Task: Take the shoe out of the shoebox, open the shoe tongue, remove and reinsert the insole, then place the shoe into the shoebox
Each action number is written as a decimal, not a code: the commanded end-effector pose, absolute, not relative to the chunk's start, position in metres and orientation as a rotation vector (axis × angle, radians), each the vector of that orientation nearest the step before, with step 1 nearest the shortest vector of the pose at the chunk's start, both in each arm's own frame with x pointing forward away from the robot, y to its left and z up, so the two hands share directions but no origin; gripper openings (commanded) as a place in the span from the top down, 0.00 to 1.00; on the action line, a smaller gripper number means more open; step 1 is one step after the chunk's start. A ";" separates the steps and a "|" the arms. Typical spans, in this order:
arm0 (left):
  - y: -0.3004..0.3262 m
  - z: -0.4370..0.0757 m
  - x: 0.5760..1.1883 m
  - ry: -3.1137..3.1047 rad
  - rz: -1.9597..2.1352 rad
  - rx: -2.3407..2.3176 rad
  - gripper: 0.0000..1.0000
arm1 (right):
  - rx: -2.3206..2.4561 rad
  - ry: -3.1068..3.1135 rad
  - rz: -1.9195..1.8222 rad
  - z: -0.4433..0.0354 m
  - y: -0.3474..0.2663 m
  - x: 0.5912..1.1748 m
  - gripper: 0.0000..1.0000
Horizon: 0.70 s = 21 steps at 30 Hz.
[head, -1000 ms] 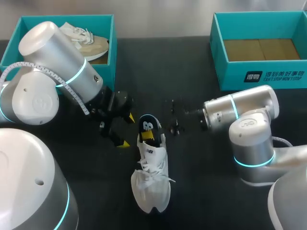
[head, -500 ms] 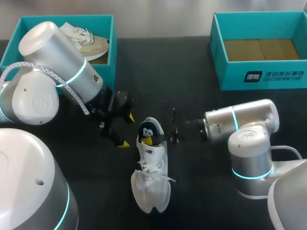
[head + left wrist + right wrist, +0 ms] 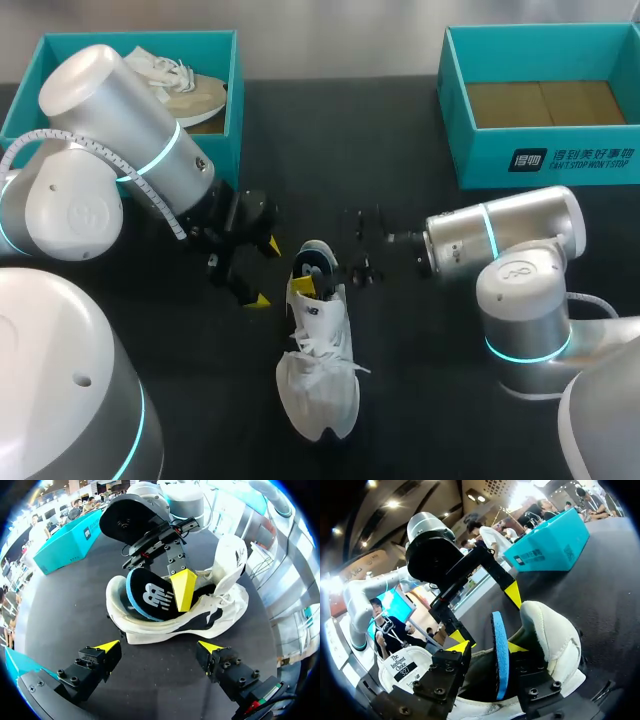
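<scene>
At the far left of the desk (image 3: 430, 120), a teal shoebox (image 3: 233, 110) held a pale shoe (image 3: 190, 90), partly hidden behind the left arm. Just in front of that box, the left end effector (image 3: 264, 272) hung over the desk with its yellow-tipped fingers spread wide and nothing between them, beside the heel of the white shoe (image 3: 318, 385). That shoe lay out on the desk near the middle, heel toward the boxes and toe toward the robot, laces loose. The dark, blue-edged insole (image 3: 309, 268) stood up out of the heel opening. The right end effector (image 3: 487, 647) reached in from the right and was closed on the insole, one yellow tip on each face. A second teal shoebox (image 3: 560, 165) sat at the far right, well apart from the shoe.
</scene>
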State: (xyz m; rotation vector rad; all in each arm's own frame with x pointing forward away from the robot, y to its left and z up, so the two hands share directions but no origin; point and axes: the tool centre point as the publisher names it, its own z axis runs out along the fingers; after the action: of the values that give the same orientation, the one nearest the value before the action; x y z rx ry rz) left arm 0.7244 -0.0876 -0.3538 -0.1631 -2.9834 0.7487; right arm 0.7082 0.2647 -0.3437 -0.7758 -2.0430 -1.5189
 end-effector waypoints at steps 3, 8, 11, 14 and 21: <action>-0.088 -0.355 0.725 -2.983 0.750 -0.165 0.00 | -0.781 -2.064 -1.490 -0.340 0.261 0.714 0.68; -0.088 -0.355 0.725 -2.983 0.750 -0.165 0.00 | -0.801 -2.076 -1.455 -0.339 0.260 0.719 1.00; -0.088 -0.355 0.725 -2.983 0.750 -0.165 0.00 | -0.816 -2.057 -1.439 -0.344 0.259 0.719 1.00; -0.088 -0.355 0.725 -2.983 0.750 -0.165 0.00 | -0.839 -2.029 -1.424 -0.353 0.258 0.714 1.00; -0.088 -0.355 0.725 -2.983 0.750 -0.165 0.00 | -0.882 -1.979 -1.390 -0.365 0.258 0.700 1.00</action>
State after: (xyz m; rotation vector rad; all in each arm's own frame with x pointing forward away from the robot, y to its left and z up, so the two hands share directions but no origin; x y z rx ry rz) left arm 0.7244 -0.0876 -0.3538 -0.1630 -2.9833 0.7488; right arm 0.7058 0.2563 -0.3589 -0.8701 -1.9796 -1.3880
